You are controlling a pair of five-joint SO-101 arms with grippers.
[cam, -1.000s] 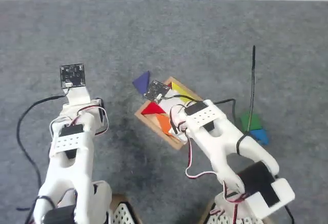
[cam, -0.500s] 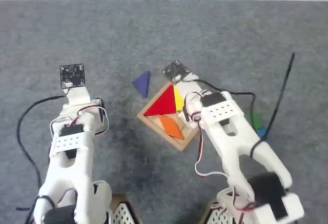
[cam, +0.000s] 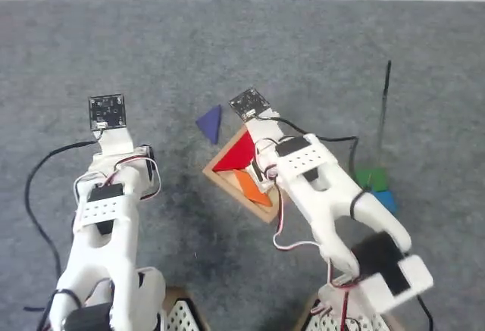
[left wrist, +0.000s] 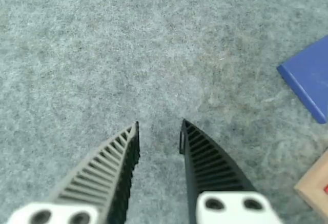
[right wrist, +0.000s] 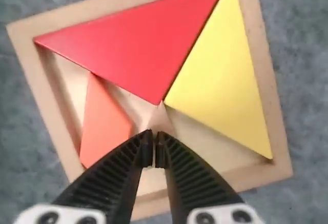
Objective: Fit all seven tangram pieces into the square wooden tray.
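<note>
The square wooden tray (right wrist: 265,80) holds a large red triangle (right wrist: 133,49), a large yellow triangle (right wrist: 220,80) and an orange parallelogram (right wrist: 105,126). My right gripper (right wrist: 152,138) hangs shut over the bare middle of the tray, beside the orange piece, with nothing in it. In the high view the right arm covers the tray (cam: 226,188) on its right side; the red triangle (cam: 239,153) and orange piece (cam: 248,185) show. A blue triangle (cam: 211,123) lies on the carpet just left of the tray. My left gripper (left wrist: 159,128) is open over bare carpet, the blue triangle (left wrist: 310,75) off to one side.
A green piece (cam: 371,177) and a blue piece (cam: 385,199) lie on the carpet right of the tray, near the right arm's cable. A tray corner (left wrist: 315,188) shows in the left wrist view. Grey carpet stretches open to the far side and left.
The right arm swung from the tray's left part toward the far right, then came back a little to the left. The left arm has stayed still.
</note>
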